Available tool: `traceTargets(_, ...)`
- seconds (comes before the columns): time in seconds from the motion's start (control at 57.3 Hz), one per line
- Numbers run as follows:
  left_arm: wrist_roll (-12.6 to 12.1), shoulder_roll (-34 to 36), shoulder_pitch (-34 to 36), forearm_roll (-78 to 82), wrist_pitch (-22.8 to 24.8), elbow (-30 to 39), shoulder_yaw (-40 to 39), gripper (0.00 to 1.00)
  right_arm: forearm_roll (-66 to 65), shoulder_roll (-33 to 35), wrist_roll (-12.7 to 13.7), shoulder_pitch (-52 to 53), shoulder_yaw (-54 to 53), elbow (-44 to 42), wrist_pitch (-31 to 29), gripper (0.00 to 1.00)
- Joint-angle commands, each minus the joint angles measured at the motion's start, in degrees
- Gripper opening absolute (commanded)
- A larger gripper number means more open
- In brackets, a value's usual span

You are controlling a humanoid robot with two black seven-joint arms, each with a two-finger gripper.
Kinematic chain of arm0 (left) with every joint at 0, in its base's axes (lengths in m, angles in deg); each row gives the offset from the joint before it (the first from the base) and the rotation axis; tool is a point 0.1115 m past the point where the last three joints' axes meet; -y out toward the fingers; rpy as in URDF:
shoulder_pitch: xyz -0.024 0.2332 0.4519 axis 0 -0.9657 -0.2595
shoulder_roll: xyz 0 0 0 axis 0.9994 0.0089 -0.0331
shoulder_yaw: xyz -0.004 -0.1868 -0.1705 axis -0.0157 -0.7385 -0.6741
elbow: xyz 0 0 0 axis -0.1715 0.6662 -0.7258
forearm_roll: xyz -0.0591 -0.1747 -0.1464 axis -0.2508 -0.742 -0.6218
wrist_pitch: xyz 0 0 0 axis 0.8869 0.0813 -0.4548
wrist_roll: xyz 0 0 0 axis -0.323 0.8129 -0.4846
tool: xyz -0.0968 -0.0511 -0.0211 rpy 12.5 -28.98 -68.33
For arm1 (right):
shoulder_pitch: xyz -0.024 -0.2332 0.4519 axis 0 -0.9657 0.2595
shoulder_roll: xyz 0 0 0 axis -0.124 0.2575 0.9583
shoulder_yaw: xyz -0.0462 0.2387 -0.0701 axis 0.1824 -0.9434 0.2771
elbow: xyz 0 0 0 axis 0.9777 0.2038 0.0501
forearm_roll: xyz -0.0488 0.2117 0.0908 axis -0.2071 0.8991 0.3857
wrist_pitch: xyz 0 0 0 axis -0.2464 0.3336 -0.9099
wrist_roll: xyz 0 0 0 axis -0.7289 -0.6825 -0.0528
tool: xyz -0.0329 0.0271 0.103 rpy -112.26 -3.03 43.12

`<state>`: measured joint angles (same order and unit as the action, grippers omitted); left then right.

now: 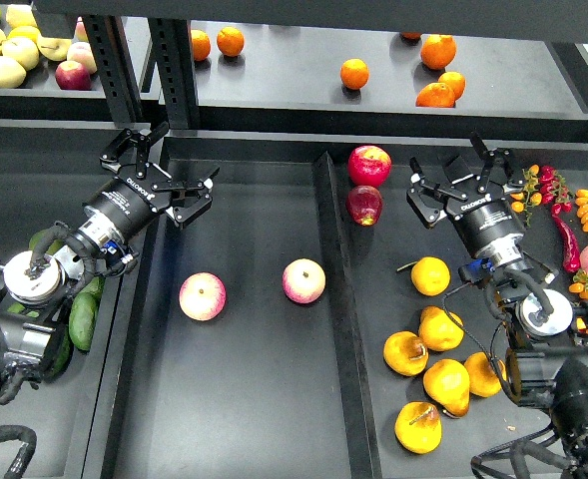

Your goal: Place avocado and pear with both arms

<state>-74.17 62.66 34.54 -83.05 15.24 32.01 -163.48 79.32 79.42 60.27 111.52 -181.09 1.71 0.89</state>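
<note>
Green avocados [82, 319] lie in the left tray, mostly hidden behind my left arm. Several golden-yellow pears [440, 328] lie in the right compartment, one pear [430, 275] apart at the top of the group. My left gripper [164, 168] is open and empty, over the left wall of the middle tray, up and to the right of the avocados. My right gripper [456, 175] is open and empty, behind the pears, to the right of the red apples.
Two pink-yellow apples [202, 296] [303, 280] lie in the middle tray. Two red apples [369, 165] [363, 205] sit by the divider [333, 299]. Oranges [353, 73] and pale fruit [4, 70] are on the back shelf. Chilies and small tomatoes [563, 205] lie far right.
</note>
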Motion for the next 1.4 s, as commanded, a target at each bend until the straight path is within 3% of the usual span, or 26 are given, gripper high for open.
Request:
traceTargets(0.0,0.0,0.0,-2.9,0.1,0.0,5.2,-0.6,1.00,0.0,0.0,0.1,-0.7,0.8,4.9,0.0,1.00)
traceTargets(0.314,0.0,0.0,-11.5,0.0,-1.1,17.7,-0.4,1.00,0.1,0.0,-0.9,-10.3,3.1,15.4,0.0,1.00)
traceTargets(0.436,0.0,0.0,-12.4,0.1,-1.5,20.1,0.1,1.00,0.0,0.0,-3.2,-13.4,3.2,19.0,0.0,1.00)
traceTargets(0.489,0.4,0.0,-12.4,0.1,-1.5,20.8,0.0,1.00,0.0,0.0,-5.4,-14.1,3.2,19.1,0.0,1.00)
traceTargets(0.523,2.2,0.0,-12.6,0.1,-1.5,21.0,0.0,1.00,0.0,0.0,-6.7,-14.3,3.2,19.1,0.0,1.00)
traceTargets(0.611,12.3,0.0,-12.8,0.1,-1.9,21.9,0.1,1.00,0.0,0.0,-11.6,-15.4,3.2,19.1,0.0,1.00)
traceTargets(0.628,19.6,0.0,-13.1,0.2,-2.2,22.7,0.2,1.00,0.0,0.0,-13.6,-15.8,3.3,19.2,0.0,1.00)
traceTargets(0.663,23.8,0.0,-13.4,0.6,-2.2,23.2,0.5,1.00,0.0,0.0,-14.2,-16.1,3.4,19.4,0.0,1.00)
traceTargets(0.733,28.2,0.0,-14.5,0.7,-2.4,24.1,0.8,1.00,0.0,0.0,-14.3,-16.6,3.8,19.6,0.0,1.00)
traceTargets(1.378,28.5,0.0,-27.7,7.4,-2.9,30.6,4.3,1.00,-0.1,0.0,-14.2,-24.6,9.4,23.9,0.0,1.00)
